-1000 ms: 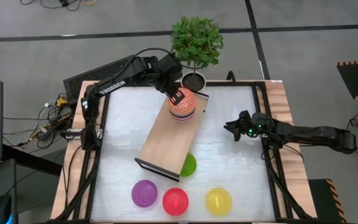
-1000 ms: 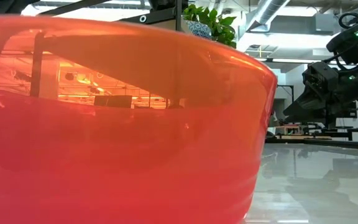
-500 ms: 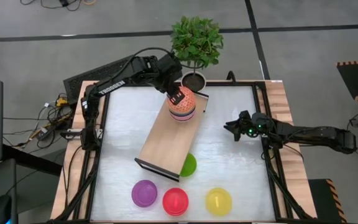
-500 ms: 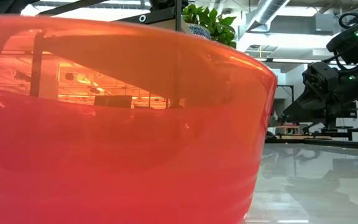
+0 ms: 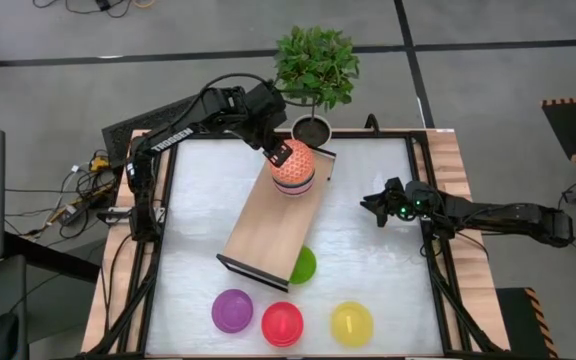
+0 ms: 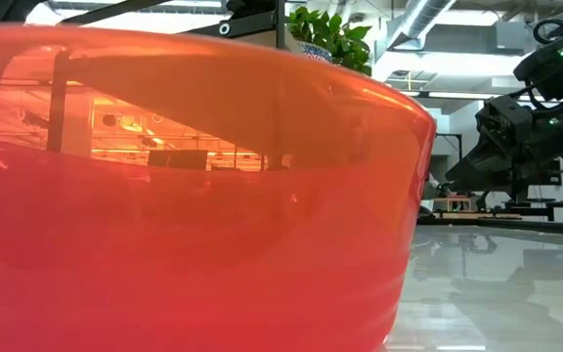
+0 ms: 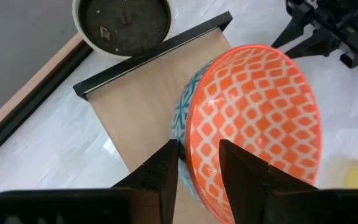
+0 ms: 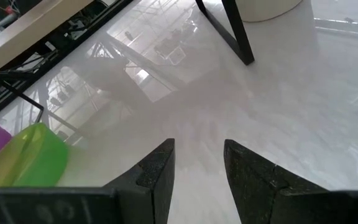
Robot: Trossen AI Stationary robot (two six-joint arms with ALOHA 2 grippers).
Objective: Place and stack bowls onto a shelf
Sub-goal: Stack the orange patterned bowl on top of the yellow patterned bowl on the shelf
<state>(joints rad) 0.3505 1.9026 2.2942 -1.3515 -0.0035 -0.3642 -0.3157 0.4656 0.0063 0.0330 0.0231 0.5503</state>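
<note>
Fingers (image 7: 166, 171) of the left gripper (image 7: 194, 168) stand slightly apart astride the rim of the red-white patterned bowl (image 7: 253, 124), which sits nested on a blue-white patterned bowl (image 7: 182, 115) on the shelf (image 7: 142, 106); whether they press the rim cannot be told, and the plant pot (image 7: 124, 22) stands just past the shelf's end. From above, the left gripper (image 5: 280, 152) sits at the edge of that stack (image 5: 294, 170) on the shelf's (image 5: 263, 230) far end, a green bowl (image 5: 304, 264) peeks from under the near end, and purple (image 5: 232, 310), red (image 5: 282, 323) and yellow (image 5: 351, 323) bowls line the near edge of the table (image 5: 368, 220). The right gripper (image 5: 376, 207) waits near the right edge. At table height, the red bowl (image 6: 184, 196) fills most of the picture, the right arm (image 6: 516, 127) beyond. On the right wrist, its fingers (image 8: 157, 171) are spread over bare table, the green bowl (image 8: 23, 155) well apart.
</note>
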